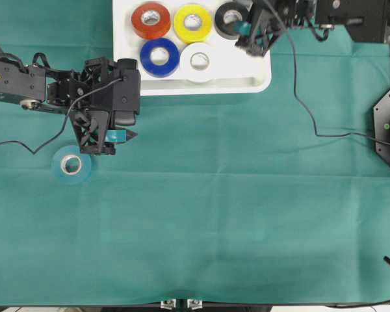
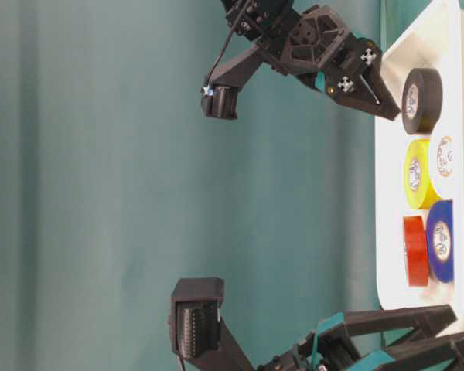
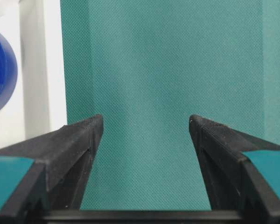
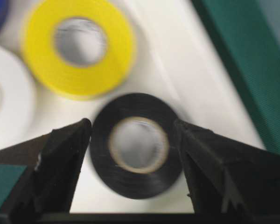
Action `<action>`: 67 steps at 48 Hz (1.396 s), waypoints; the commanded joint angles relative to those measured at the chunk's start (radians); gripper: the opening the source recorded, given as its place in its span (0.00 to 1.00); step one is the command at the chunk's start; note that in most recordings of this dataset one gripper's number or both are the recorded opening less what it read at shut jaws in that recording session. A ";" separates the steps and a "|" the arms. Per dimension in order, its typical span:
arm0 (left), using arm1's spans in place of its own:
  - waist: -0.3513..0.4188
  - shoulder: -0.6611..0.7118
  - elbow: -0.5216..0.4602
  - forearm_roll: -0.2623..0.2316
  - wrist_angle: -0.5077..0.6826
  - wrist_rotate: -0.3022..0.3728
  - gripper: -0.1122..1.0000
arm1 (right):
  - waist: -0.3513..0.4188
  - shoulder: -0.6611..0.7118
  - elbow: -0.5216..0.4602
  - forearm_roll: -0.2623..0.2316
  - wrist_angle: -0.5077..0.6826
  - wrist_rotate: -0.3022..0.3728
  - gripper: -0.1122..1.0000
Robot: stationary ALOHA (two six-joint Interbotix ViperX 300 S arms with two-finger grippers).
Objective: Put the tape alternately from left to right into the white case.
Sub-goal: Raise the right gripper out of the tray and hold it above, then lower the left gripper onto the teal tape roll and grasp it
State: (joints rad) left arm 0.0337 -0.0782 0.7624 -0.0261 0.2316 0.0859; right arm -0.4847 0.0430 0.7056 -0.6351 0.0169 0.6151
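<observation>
The white case [image 1: 260, 81] lies at the back of the green cloth. Flat inside it are a red-orange roll [image 1: 151, 19], a yellow roll [image 1: 193, 22], a black roll [image 1: 229, 18], a blue roll [image 1: 159, 57] and a white roll [image 1: 199, 61]. My right gripper [image 4: 133, 123] hangs open over the case floor [image 4: 177, 60]; its fingers flank the black roll [image 4: 137, 184], which rests on the floor. A teal roll [image 1: 71, 164] lies on the cloth to the left. My left gripper [image 1: 121, 142] stands open just right of it, with bare cloth between its fingers [image 3: 79, 140].
A thin black cable [image 1: 312, 123] trails over the cloth below the case's right end. Black arm hardware [image 1: 387, 123] stands at the right edge. The case's rim [image 3: 42, 70] and the blue roll [image 3: 0, 70] show to the back right of my left gripper. Open cloth reaches the front edge.
</observation>
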 commanded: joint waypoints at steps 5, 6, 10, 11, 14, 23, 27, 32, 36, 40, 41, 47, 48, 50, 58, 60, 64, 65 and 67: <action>-0.003 -0.023 0.009 0.000 -0.006 0.002 0.94 | 0.067 -0.064 0.005 -0.003 -0.008 0.002 0.82; -0.003 -0.025 0.009 0.000 -0.006 0.002 0.94 | 0.077 -0.071 0.009 -0.003 -0.008 0.002 0.82; -0.003 -0.023 0.009 0.000 -0.006 0.002 0.94 | 0.115 -0.089 0.021 -0.003 -0.008 0.005 0.82; -0.003 -0.025 0.009 0.000 -0.006 0.002 0.94 | 0.124 -0.095 0.025 -0.002 -0.008 0.005 0.82; -0.003 -0.023 0.009 -0.002 -0.006 0.002 0.94 | 0.156 -0.109 0.037 -0.003 -0.008 0.005 0.82; -0.003 -0.023 0.009 0.000 -0.005 0.002 0.94 | 0.241 -0.133 0.067 -0.003 -0.008 0.005 0.82; -0.003 -0.023 0.009 0.000 -0.003 0.002 0.94 | 0.275 -0.140 0.078 -0.003 -0.005 0.005 0.82; -0.003 -0.025 0.009 -0.002 -0.002 0.002 0.94 | 0.313 -0.143 0.091 -0.003 -0.005 0.005 0.82; -0.003 -0.025 0.009 -0.002 -0.002 0.002 0.94 | 0.345 -0.143 0.100 -0.003 -0.003 0.006 0.82; -0.005 -0.025 0.009 -0.002 -0.002 0.002 0.94 | 0.373 -0.143 0.109 -0.002 -0.003 0.006 0.82; -0.005 -0.025 0.009 -0.002 -0.002 0.002 0.94 | 0.379 -0.143 0.110 -0.002 -0.003 0.005 0.82; -0.005 -0.025 0.008 -0.002 0.000 0.002 0.94 | 0.399 -0.143 0.114 -0.003 -0.002 0.005 0.82; -0.005 -0.025 0.008 -0.002 0.000 0.002 0.94 | 0.399 -0.143 0.112 -0.003 -0.002 0.005 0.82; -0.005 -0.025 0.006 -0.002 0.000 0.002 0.94 | 0.399 -0.143 0.110 -0.003 -0.002 0.005 0.82; -0.005 -0.025 0.011 -0.002 0.000 0.002 0.94 | 0.399 -0.143 0.109 -0.002 -0.002 0.005 0.82; -0.005 -0.025 0.011 -0.002 0.000 0.002 0.94 | 0.399 -0.143 0.109 -0.003 -0.002 0.005 0.82; -0.008 -0.026 0.012 -0.002 0.002 0.002 0.94 | 0.399 -0.143 0.110 -0.003 -0.002 0.005 0.82; -0.008 -0.028 0.014 -0.002 0.000 0.002 0.94 | 0.399 -0.143 0.110 -0.002 -0.002 0.005 0.82; -0.008 -0.029 0.015 0.000 0.000 0.002 0.94 | 0.399 -0.143 0.112 -0.003 -0.002 0.005 0.82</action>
State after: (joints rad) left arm 0.0307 -0.0798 0.7685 -0.0245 0.2362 0.0874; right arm -0.0874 -0.0782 0.8268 -0.6335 0.0184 0.6197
